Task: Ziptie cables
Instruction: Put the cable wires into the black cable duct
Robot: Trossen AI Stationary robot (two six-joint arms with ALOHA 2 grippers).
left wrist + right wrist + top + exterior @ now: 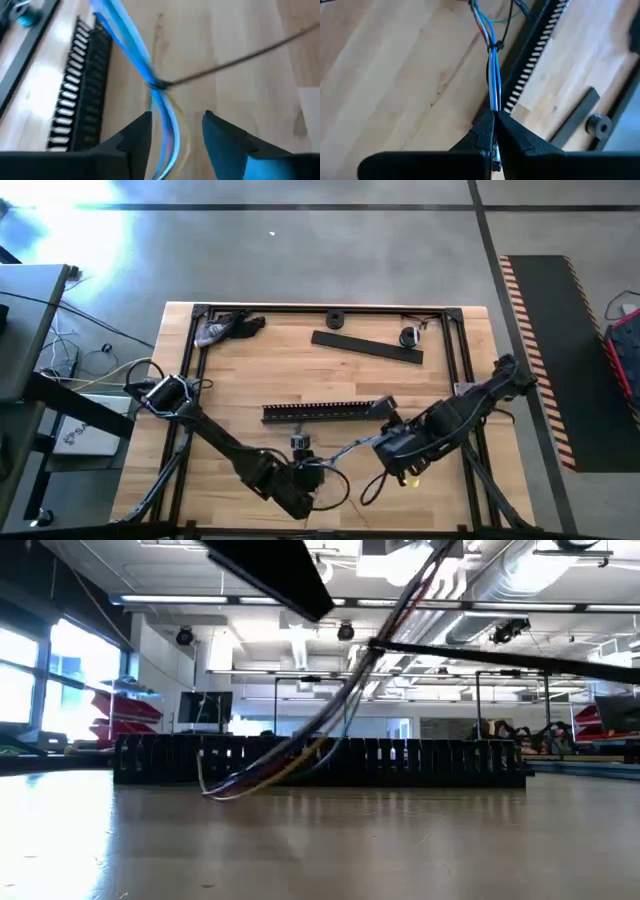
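The cables form a thin bundle of blue, grey and pinkish wires, bound by a black ziptie. The ziptie's long tail sticks out sideways. My right gripper is shut on the bundle near the table's front middle. My left gripper stands open just left of it, one finger on either side of the cables; I cannot tell whether they touch. In the low view the cables slant up from the tabletop. My right gripper pinches the cable bundle between its two fingertips, a short way from the ziptie. The wires run on straight ahead, along the fingers. The held part is raised, and the bundle slopes down until its lower bend lies on the table.
A long black slotted strip lies across the table's middle, right beside the cables. A second flat black strip lies farther back, with small dark parts and a grey tool along the far frame.
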